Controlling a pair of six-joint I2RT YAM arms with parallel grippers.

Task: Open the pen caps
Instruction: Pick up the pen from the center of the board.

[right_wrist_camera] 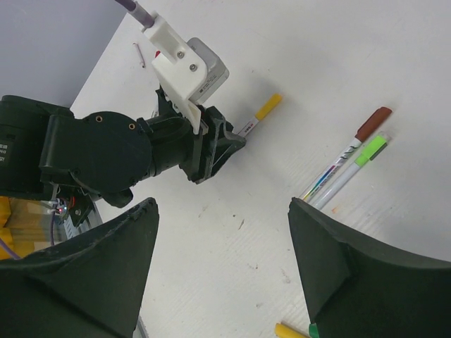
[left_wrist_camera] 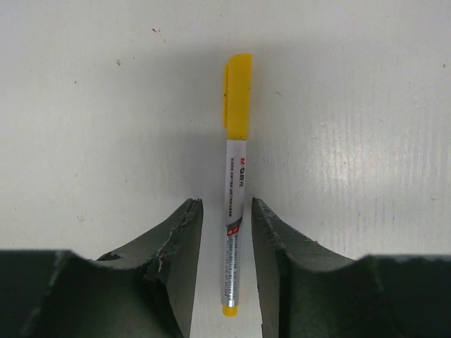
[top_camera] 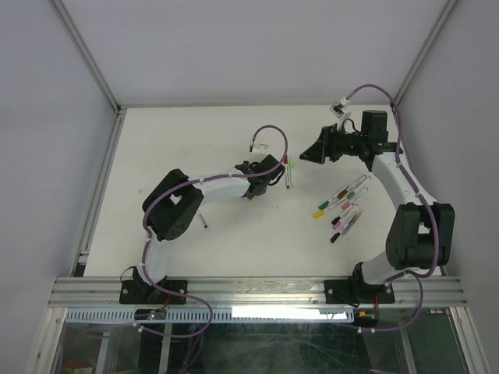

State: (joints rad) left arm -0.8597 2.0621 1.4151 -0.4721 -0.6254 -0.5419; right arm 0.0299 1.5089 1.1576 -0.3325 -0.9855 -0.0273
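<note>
A thin white pen [left_wrist_camera: 235,190] is laid flat on the white bench [left_wrist_camera: 84,127], with its small yellow plastic cap [left_wrist_camera: 237,95] on. The left black gripper [left_wrist_camera: 227,204] is set around the barrel, jaws a little apart. Further right, a brown plastic cap [right_wrist_camera: 373,123] and a green plastic cap [right_wrist_camera: 375,146] are seen on two pens side by side. The right black gripper [right_wrist_camera: 222,211] is seen above the bench, jaws wide apart, nothing between them.

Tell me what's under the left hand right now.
Between the fingers of the left hand a pen lies on the table, yellow cap on. Table beneath the fingers is visible.
</note>
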